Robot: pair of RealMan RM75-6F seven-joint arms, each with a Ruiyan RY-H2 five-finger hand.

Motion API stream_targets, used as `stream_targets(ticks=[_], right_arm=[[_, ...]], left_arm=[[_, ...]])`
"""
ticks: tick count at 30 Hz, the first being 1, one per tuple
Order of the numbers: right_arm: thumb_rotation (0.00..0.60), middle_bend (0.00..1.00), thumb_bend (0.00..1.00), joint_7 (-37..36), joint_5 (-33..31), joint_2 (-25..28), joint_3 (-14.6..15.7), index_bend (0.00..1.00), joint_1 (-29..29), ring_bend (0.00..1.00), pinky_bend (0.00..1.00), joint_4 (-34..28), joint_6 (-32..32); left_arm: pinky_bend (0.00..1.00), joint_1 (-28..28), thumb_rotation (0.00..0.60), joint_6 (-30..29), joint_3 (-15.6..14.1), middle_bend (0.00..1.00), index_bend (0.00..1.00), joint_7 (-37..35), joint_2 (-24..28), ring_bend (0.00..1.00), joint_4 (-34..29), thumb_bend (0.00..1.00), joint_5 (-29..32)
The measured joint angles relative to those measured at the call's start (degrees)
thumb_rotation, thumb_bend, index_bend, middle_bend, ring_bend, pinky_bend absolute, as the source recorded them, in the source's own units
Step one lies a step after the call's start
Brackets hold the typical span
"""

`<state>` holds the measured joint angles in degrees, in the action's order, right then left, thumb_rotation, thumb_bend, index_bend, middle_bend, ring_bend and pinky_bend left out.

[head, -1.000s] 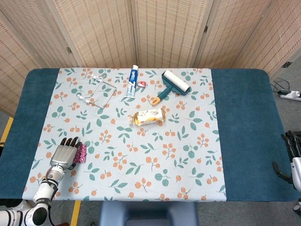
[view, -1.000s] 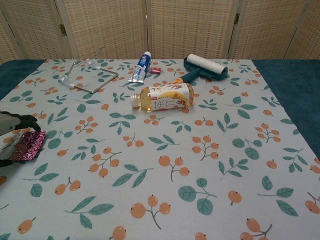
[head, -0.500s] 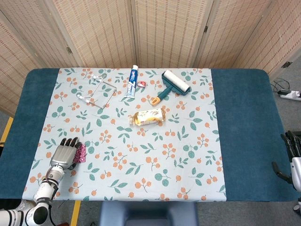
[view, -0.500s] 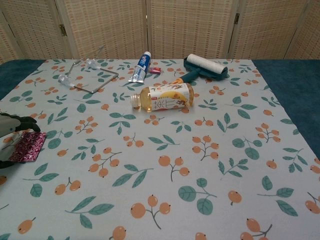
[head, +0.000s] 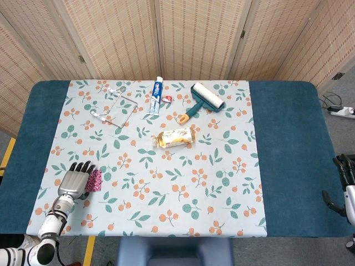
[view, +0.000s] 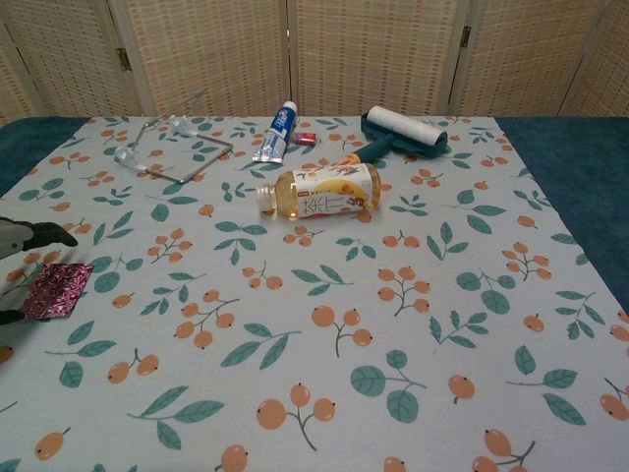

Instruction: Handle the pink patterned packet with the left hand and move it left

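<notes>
The packet (head: 95, 180) lay flat on the floral cloth (head: 183, 183) near the table's front left corner. The left hand (head: 74, 180) sat just beside it, fingers spread, holding nothing. The right hand (head: 345, 183) hung off the table's right edge; its state could not be told.

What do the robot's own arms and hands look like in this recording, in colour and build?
The left hand has a silver-grey metallic back and black fingers, on a white, segmented forearm with a dark joint near the frame's bottom edge. The right hand, cut off by the head view's right edge, shows black fingers and a white section below. A dark cable runs along the left wrist and forearm; no sleeves or markings can be made out on either.
</notes>
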<state>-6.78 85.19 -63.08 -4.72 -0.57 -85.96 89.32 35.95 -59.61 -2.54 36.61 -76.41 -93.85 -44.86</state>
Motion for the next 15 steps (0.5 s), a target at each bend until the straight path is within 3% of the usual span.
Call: stream_targets(ticks=[5,15], right_arm=[[0.600,0.00,0.37,-0.1,0.4,0.9,0.2,0.00,0.1,0.00,0.00,-0.7,-0.2],[0.600,0.00,0.36,-5.7,0.5,2.3,0.4,0.00,0.5,0.00,0.00,-1.1,-1.7]], left_arm=[[0.00,-2.1,0.600,-3.2,1.4,0.00,0.03,-5.7,3.1,0.00,-2.3,0.36,-3.5],[0.00,-11.6,0.600,-19.2,3.4,0.00,0.12,-20.8,6.9,0.00,-2.0,0.36,-18.4]])
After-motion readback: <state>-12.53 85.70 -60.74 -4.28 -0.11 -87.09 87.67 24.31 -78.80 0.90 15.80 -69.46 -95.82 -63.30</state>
